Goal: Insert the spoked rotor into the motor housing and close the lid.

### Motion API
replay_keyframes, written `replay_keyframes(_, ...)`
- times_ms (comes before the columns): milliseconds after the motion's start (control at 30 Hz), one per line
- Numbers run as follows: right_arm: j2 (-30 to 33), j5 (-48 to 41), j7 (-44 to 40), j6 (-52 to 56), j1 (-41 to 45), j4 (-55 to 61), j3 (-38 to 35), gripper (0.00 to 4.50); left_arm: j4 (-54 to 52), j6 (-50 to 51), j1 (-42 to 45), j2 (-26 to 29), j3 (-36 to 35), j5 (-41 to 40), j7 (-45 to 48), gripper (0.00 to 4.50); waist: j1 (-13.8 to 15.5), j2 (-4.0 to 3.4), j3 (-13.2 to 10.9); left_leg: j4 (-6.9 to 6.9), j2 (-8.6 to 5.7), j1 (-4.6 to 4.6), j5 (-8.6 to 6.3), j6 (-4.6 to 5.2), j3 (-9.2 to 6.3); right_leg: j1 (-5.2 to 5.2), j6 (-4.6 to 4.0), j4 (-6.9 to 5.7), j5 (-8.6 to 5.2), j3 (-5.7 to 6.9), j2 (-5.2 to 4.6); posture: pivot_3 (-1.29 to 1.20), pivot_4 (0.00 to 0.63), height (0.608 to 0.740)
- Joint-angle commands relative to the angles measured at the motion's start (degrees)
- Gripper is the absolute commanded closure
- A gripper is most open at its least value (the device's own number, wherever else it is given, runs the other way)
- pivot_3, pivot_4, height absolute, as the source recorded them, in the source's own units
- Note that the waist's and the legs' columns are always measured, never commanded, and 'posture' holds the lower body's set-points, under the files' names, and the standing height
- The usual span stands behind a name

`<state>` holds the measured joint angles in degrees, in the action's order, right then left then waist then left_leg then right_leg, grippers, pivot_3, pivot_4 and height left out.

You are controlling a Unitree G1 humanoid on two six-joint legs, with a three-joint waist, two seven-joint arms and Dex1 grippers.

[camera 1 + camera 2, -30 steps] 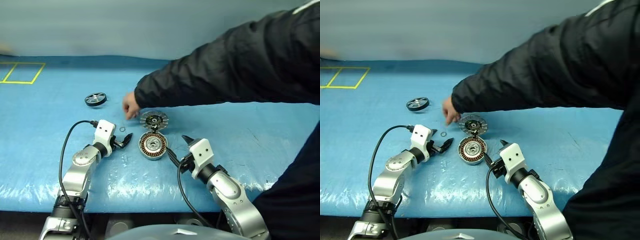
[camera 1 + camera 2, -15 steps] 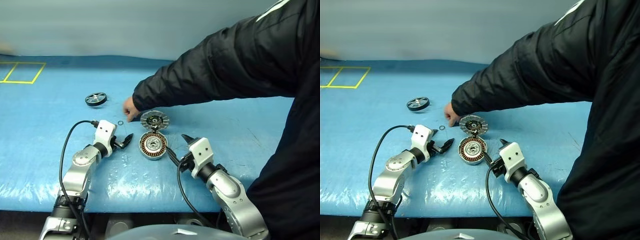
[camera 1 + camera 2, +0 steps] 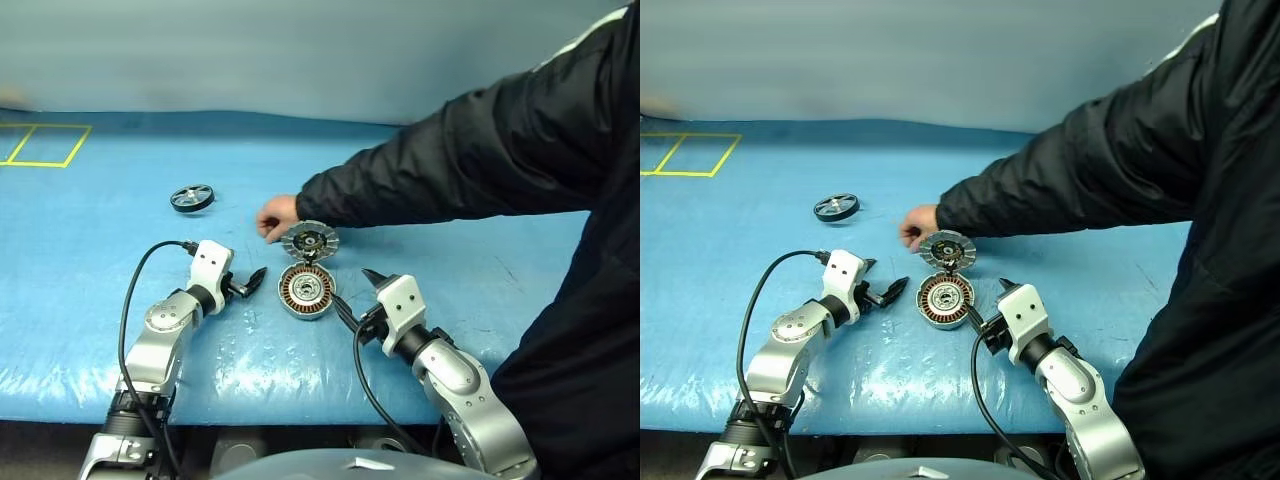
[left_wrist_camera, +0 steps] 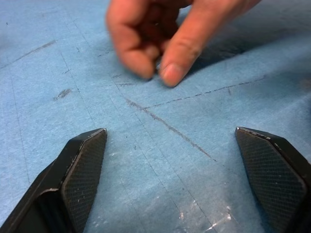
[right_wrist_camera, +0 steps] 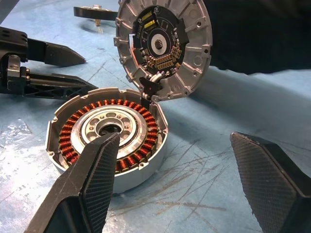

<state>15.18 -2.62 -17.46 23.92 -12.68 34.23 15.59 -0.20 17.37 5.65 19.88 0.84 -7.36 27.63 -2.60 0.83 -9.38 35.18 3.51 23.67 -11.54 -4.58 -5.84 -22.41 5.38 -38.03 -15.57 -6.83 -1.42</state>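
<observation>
The motor housing (image 3: 306,290) lies face up on the blue table, its coppery windings showing (image 5: 107,136). Its hinged lid (image 3: 309,240) stands open and tilted behind it, inner face toward me (image 5: 163,48). The spoked rotor (image 3: 191,197) lies alone at the far left. My left gripper (image 3: 248,275) is open just left of the housing, with only bare table between its fingers (image 4: 87,170). My right gripper (image 3: 355,292) is open at the housing's right side, one finger (image 5: 92,179) overlapping its rim and nothing held.
A person in a black jacket leans in from the right. Their hand (image 3: 277,217), fingertips pinched together (image 4: 155,39), rests on the table just left of the lid, beyond my left gripper. A yellow tape square (image 3: 45,145) marks the far left. The table's front edge (image 3: 300,405) is close.
The person's arm has drawn back to the right, with the hand now nearer the lid. The tiny ring that lay near my left gripper is gone from the table. Both grippers kept still.
</observation>
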Motion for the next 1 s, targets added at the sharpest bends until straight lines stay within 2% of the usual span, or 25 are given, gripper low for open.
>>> replay_keyframes(33,-0.09,-0.13,-0.08,-0.51,0.21,0.98,0.17,0.68,0.46,-0.03,-0.48,0.15,0.74,0.18,0.65,0.0,0.03,0.0,0.0,0.0,0.0,0.0,0.0,0.0,0.0,0.0,0.01,0.0,0.0,0.0,0.0,0.0,0.15,0.74)
replay_keyframes(600,-0.87,-0.38,1.12,0.24,-0.08,1.24,-0.66,0.68,-0.39,-1.07,-1.6,0.03,0.51,-0.17,0.79,0.0,0.06,0.0,0.01,0.01,0.0,-0.01,0.0,0.0,0.0,0.01,0.02,-0.01,0.01,0.0,0.0,0.0,0.15,0.74)
replay_keyframes(1000,-2.29,-2.27,2.82,3.76,1.05,1.62,-5.53,0.68,-7.76,-2.71,-6.17,1.27,-0.68,-0.52,0.36,0.0,0.06,0.0,0.01,0.0,0.01,0.0,0.0,0.0,0.0,-0.01,0.0,-0.02,0.0,0.0,0.0,0.0,0.15,0.74)
